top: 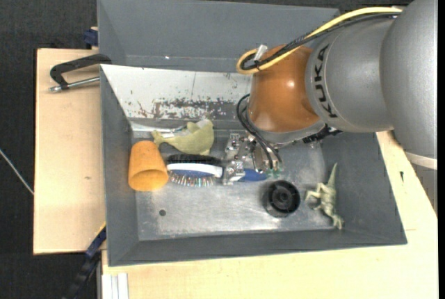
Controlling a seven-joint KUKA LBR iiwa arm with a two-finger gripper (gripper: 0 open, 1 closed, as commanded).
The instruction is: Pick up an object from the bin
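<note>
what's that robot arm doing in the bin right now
The arm reaches into the grey bin from the right, with its gripper down low near the middle of the floor, at the right end of a blue and white brush. Whether it grips anything cannot be told. An orange cup lies left of the brush, and a black round part and a pale toy figure lie off to the right.

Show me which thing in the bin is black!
The round cap, lying between the brush and the toy lizard. The cup is orange and the toy lizard pale green.
</note>
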